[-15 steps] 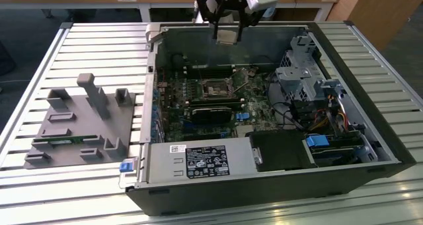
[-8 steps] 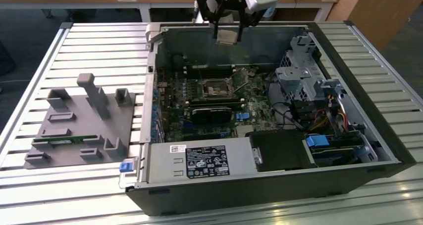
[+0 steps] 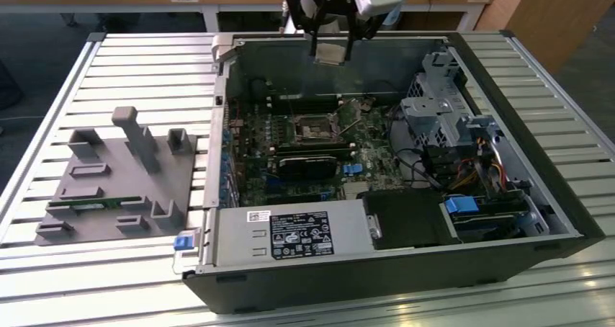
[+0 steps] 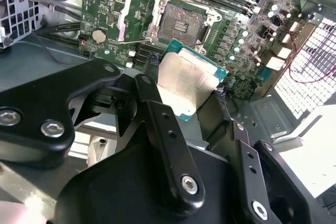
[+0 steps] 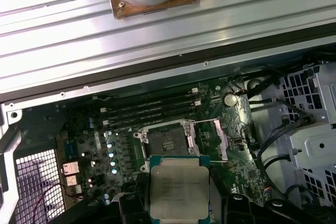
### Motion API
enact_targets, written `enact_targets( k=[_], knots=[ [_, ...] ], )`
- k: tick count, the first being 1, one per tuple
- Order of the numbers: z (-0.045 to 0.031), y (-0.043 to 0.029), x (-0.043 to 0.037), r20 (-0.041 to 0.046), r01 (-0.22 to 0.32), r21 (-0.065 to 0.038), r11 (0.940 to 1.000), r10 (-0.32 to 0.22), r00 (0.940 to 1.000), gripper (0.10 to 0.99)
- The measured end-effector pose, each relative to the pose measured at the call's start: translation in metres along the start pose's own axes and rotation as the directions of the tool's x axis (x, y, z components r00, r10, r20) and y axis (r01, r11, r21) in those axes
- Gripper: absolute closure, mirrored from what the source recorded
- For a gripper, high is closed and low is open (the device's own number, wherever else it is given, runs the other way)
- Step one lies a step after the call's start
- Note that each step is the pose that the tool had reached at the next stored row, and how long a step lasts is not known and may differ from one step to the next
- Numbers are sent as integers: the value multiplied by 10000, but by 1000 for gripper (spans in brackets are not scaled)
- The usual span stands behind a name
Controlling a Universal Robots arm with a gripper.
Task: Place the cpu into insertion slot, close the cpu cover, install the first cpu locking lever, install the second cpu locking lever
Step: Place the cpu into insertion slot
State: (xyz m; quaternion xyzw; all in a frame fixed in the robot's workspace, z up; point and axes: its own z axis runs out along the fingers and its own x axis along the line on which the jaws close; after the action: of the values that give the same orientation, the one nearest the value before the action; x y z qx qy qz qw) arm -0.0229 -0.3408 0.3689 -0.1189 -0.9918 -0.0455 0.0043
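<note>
Slatted bench [image 3: 115, 60] carries the open PC case [image 3: 384, 269]; jaws clamped on the cpu [image 5: 178, 192] by two opposite edges, presumably to keep its underside untouched, holding it level well above the insertion slot [image 5: 167, 140], which sits empty inside the case with the cpu cover [image 5: 220, 140] flipped open beside it.

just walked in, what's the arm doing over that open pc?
The arm's hand is shut on the cpu and holds it above the open computer case, over the motherboard. The insertion slot is bare, with the cpu cover swung open beside it. The cpu is not yet seated in the slot.
</note>
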Motion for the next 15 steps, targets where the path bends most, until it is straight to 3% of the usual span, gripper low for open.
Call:
enact_targets(
  k=[15],
  knots=[
    [0, 0, 0, 53, -602, -14, 9982, 602, 9982, 545]
  ],
)
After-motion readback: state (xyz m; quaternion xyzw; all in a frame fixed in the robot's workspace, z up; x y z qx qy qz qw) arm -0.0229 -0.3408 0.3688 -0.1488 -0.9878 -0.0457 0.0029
